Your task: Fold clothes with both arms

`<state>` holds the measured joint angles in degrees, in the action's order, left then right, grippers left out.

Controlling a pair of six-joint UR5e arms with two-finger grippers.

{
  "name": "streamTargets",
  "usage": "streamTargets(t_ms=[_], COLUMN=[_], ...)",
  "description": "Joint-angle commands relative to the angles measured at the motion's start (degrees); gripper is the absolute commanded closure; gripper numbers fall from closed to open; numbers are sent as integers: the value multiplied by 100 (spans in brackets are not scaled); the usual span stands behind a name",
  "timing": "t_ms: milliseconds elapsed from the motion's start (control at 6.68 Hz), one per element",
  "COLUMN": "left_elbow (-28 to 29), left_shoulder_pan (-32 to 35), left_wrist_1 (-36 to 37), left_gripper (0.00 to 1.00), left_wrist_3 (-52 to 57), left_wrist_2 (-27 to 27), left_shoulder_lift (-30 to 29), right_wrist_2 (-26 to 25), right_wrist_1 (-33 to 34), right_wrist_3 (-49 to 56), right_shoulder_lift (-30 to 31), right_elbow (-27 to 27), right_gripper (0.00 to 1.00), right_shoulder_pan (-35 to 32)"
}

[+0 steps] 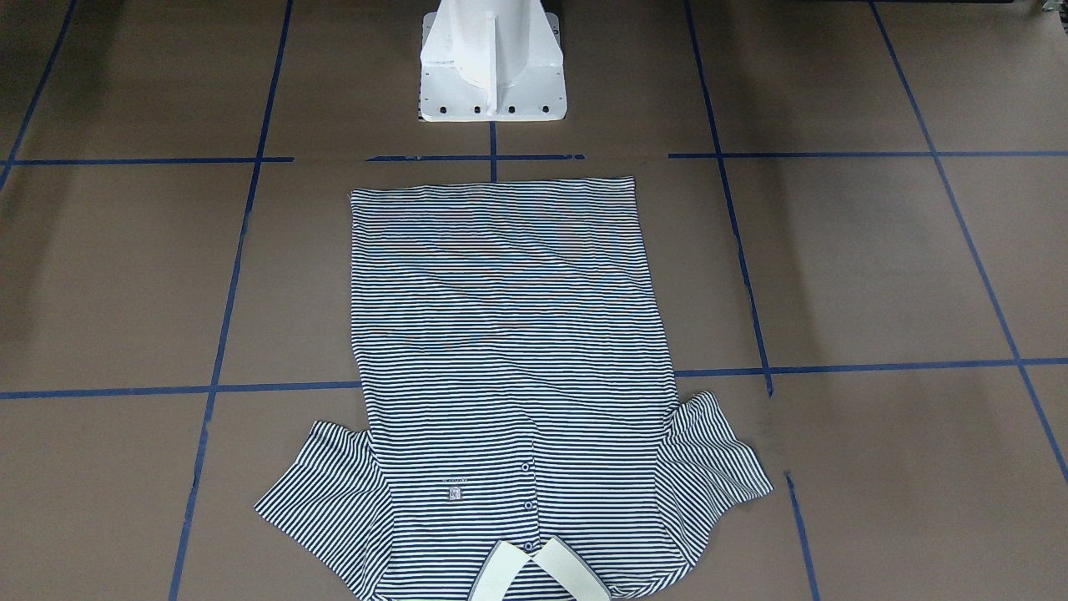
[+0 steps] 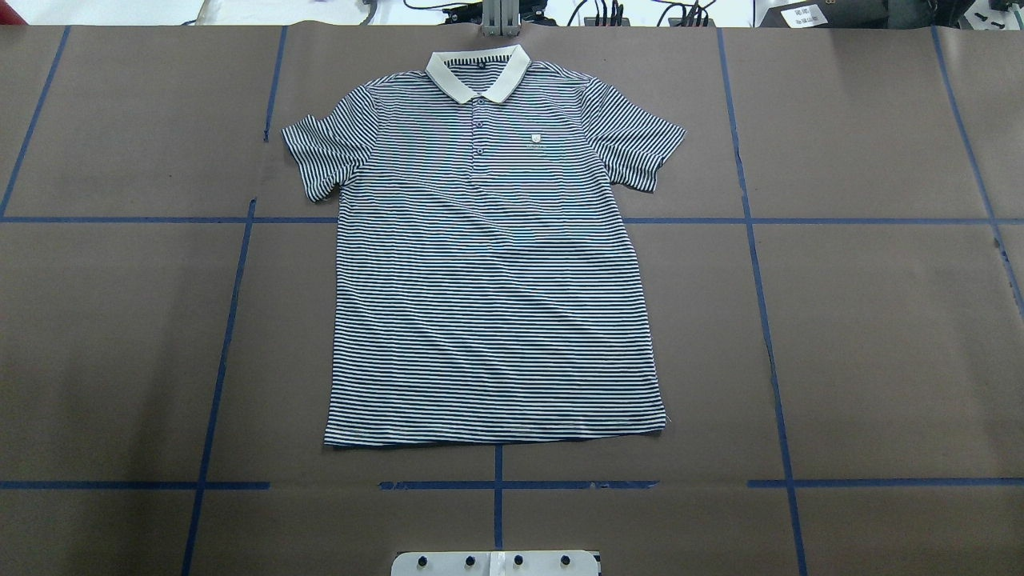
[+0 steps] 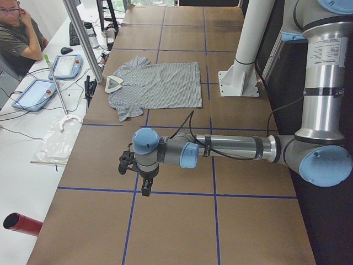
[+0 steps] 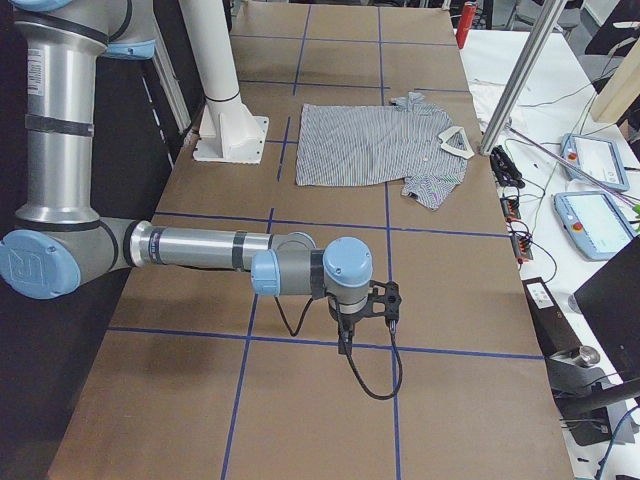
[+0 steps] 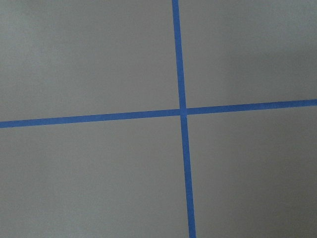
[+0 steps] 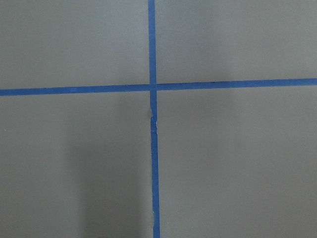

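The white pedestal base (image 2: 494,562) is seen at the robot's edge of the brown counter (image 2: 880,344), which is marked into squares by blue tape lines (image 5: 181,111). To either side of it, the left arm (image 3: 231,148) and the right arm (image 4: 200,247) are held low and outstretched over the counter's ends, well apart from the garment. The left tool (image 3: 145,190) and the right tool (image 4: 345,340) are pointed down at the counter. Whether either is open or closed cannot be told, since each is shown only in a side view. A tape crossing is framed by each wrist camera.

Farther out, the striped polo shirt (image 2: 492,296) is laid flat and face up at the middle of the counter. Its hem is turned toward the base, its sleeves are spread, and its white collar (image 2: 478,72) lies at the far edge. Beyond that edge, two teach pendants (image 3: 34,94) are laid on a white desk (image 3: 22,160), where a person (image 3: 16,38) is seated.
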<state>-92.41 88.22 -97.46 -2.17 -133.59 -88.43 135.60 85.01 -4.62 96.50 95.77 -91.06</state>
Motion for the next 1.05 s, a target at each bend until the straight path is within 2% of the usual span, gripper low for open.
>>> streamTargets(t_ms=[0, 150, 300, 449, 599, 749, 899], left_elbow=[-13, -83, -249, -259, -277, -190, -85], left_shoulder_pan=[3, -6, -15, -24, -85, -294, -305], left_wrist_1=[-10, -19, -10, -27, -27, -193, -534], left_gripper=[0, 0, 0, 0, 0, 0, 0], left_wrist_3=[7, -2, -28, -46, -64, -64, -64], left_wrist_2=[-1, -1, 8, 8, 8, 17, 8], left_shoulder_lift=[9, -25, -200, -575, -945, -1035, -967], right_wrist_2=[54, 54, 72, 289, 405, 441, 458], right_wrist_1=[-2, -2, 7, -19, -576, -808, -871], right_wrist_3=[-39, -39, -4, -12, -73, -648, -1124], right_shoulder_lift=[-122, -245, -681, -842, -887, -1288, -1858], right_elbow=[56, 47, 56, -196, -355, -574, -777], right_gripper=[0, 0, 0, 0, 0, 0, 0], right_shoulder_pan=[0, 9, 122, 367, 639, 816, 1296])
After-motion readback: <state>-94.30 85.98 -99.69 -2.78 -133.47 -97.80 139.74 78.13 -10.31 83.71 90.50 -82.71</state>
